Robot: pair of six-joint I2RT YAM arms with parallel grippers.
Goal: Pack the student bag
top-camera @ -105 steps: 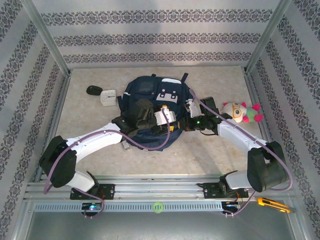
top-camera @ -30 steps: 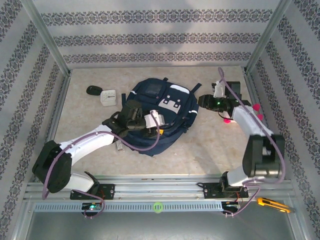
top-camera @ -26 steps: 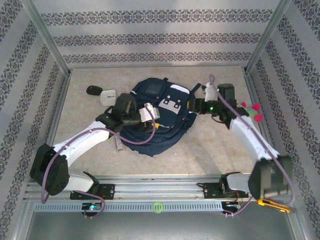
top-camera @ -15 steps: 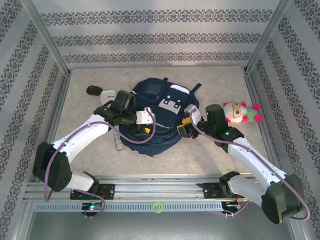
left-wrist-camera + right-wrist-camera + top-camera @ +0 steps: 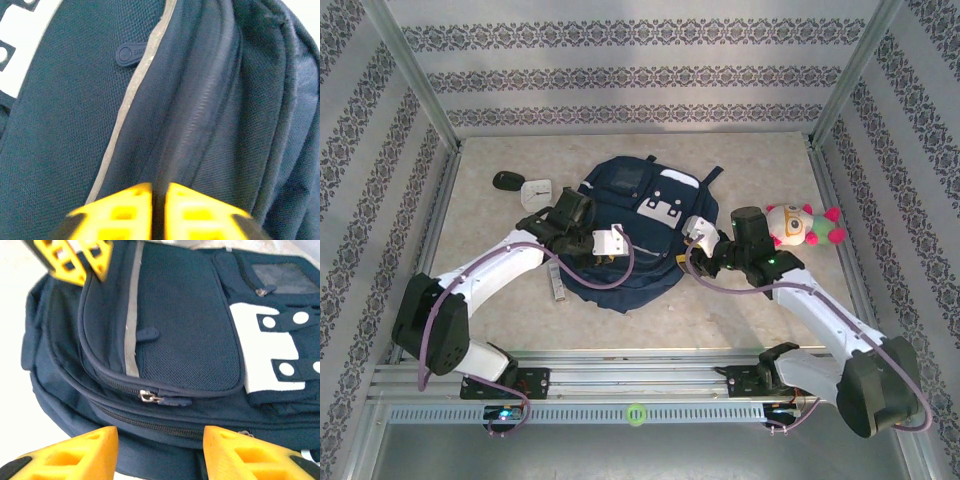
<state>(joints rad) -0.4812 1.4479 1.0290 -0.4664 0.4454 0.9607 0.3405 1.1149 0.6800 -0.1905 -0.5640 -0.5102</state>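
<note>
The left gripper (image 5: 159, 192) has its yellow fingers pressed together at a fold of the student bag (image 5: 655, 245) directly ahead of it; whether fabric is pinched between them cannot be told. The right gripper (image 5: 160, 437) has its fingers apart, with the bag's zipper pull (image 5: 147, 397) just ahead of the gap.

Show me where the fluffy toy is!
In the top view, the fluffy toy lies at the right, past the student bag, close beside the right arm.

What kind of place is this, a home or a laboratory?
Probably a robot test cell, not a home: an aluminium frame, patterned wall panels, and a metal mounting rail along the near edge.
</note>
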